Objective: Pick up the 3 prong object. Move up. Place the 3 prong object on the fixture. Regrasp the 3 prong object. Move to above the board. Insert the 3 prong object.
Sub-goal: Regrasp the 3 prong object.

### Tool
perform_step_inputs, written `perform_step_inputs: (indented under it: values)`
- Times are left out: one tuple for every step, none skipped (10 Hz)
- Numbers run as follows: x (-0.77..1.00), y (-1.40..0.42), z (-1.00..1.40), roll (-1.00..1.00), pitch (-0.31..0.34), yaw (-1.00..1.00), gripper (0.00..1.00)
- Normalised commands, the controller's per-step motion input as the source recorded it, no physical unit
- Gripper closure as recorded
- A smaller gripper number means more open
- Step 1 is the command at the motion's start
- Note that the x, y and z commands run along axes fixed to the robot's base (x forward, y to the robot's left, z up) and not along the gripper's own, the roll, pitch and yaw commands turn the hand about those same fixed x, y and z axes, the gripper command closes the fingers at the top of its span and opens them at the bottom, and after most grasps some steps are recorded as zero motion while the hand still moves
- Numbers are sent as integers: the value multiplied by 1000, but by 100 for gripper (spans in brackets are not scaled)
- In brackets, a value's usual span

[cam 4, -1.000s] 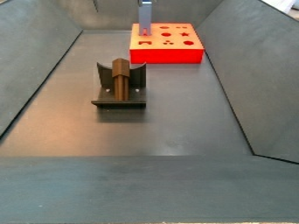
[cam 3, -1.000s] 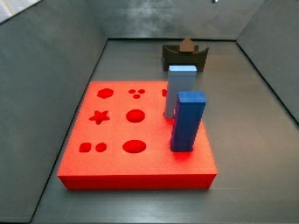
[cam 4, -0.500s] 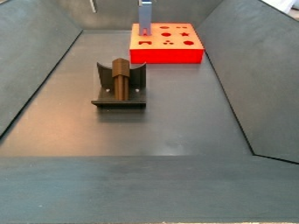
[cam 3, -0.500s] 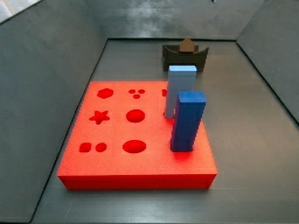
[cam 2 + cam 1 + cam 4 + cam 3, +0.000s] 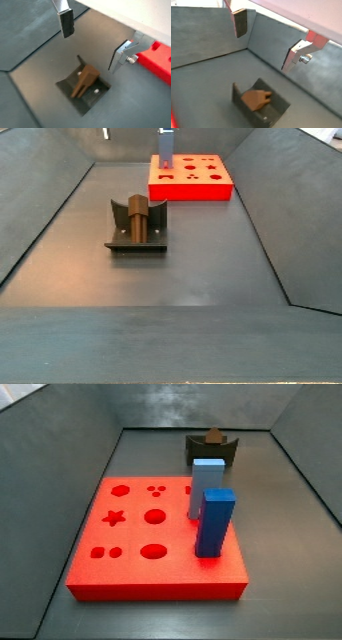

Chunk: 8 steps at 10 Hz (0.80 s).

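Nothing has shifted since a second ago: I see the 3 prong object (image 5: 85,81) resting in the fixture (image 5: 85,96), hand (image 5: 93,41) spread wide, empty, high above; regrasp pending.

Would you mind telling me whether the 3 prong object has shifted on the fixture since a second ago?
No. In both side views the 3 prong object sits in the fixture as before. The claw hovers above, open and empty.
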Motion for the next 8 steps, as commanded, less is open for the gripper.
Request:
perform_step_inputs:
  values:
    - [40, -23, -12, 1000, 30, 19, 0]
    - [49, -26, -8, 1000, 43, 23, 0]
    - [66, -28, -12, 1000, 65, 30, 0]
    - [76, -30, -16, 1000, 78, 36, 0]
    - [90, -34, -18, 1000, 115, 52, 0]
    - [102, -38, -17, 1000, 158, 77, 0]
    - [105, -43, -16, 940, 183, 105, 0]
    - [107, -42, -20, 818, 181, 121, 0]
